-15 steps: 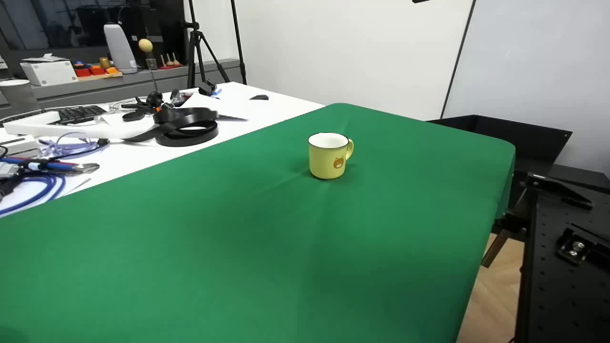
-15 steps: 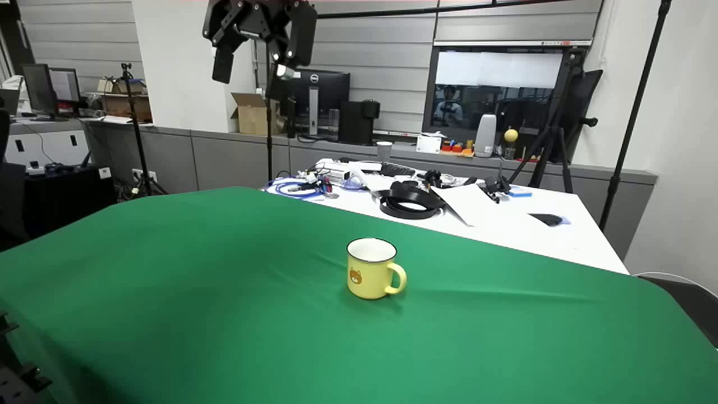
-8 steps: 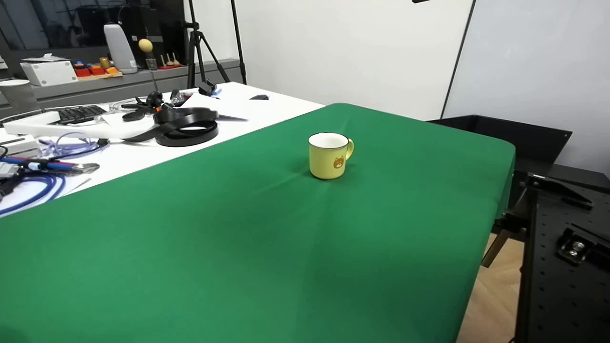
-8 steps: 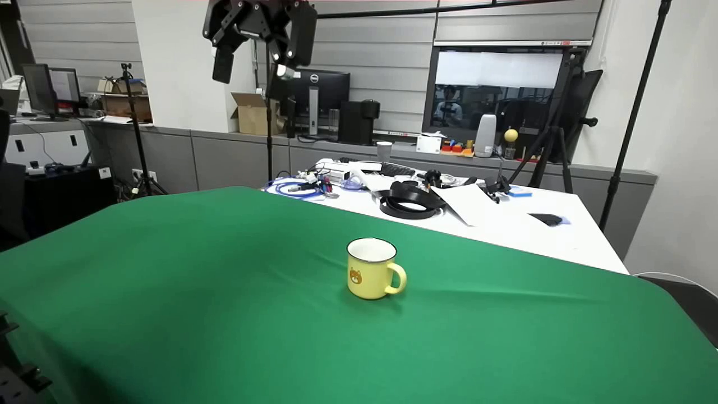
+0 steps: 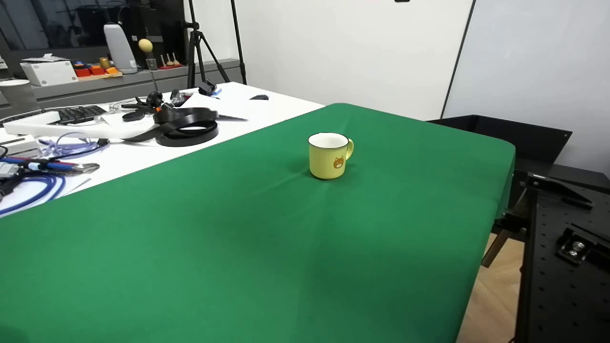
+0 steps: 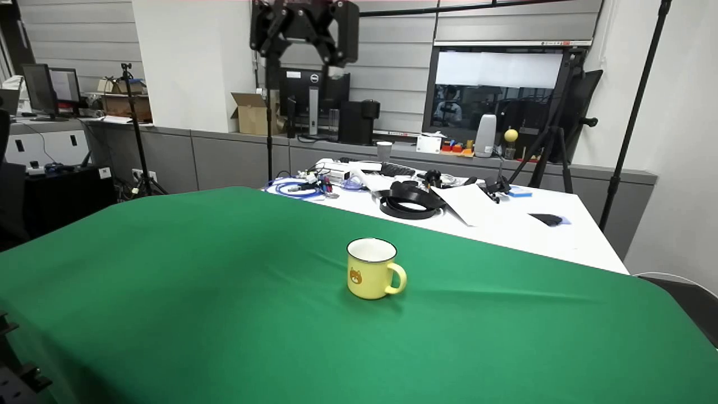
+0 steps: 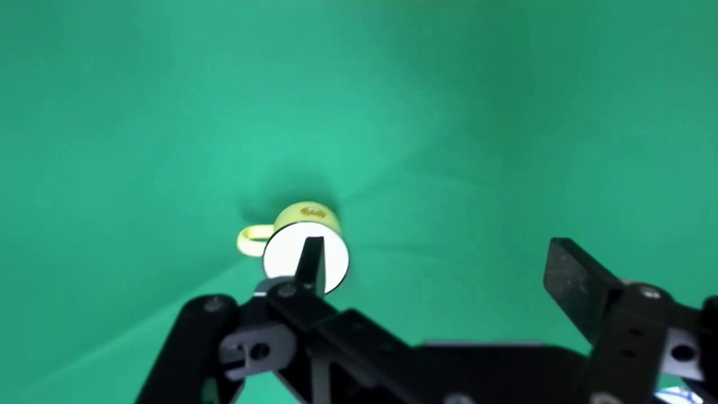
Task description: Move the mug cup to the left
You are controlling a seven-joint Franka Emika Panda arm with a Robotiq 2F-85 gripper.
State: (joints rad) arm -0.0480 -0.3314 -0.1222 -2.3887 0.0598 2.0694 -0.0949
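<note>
The mug cup is pale yellow with a white inside, a dark rim and a small brown bear mark. It stands upright on the green-covered table in both exterior views (image 5: 326, 161) (image 6: 369, 274). My gripper (image 6: 302, 81) is open and empty, high above the table and to the left of the mug in that exterior view. In the other exterior view only a tiny dark tip shows at the top edge. In the wrist view my gripper (image 7: 437, 247) has its fingers wide apart. The mug (image 7: 286, 252) lies below the left finger, which hides part of its opening. Nothing touches the mug.
The green cloth (image 5: 228, 247) covers the table. A white table (image 6: 583, 241) adjoins it, with a coiled black strap (image 5: 188, 128), cables and papers. A black perforated surface (image 5: 567, 286) stands beside the green table. A black tripod (image 6: 552, 140) stands at the back.
My gripper has moved in the last half second: rightward in an exterior view where it shows fully, slightly left at the top edge elsewhere. It stays open. The mug has not moved.
</note>
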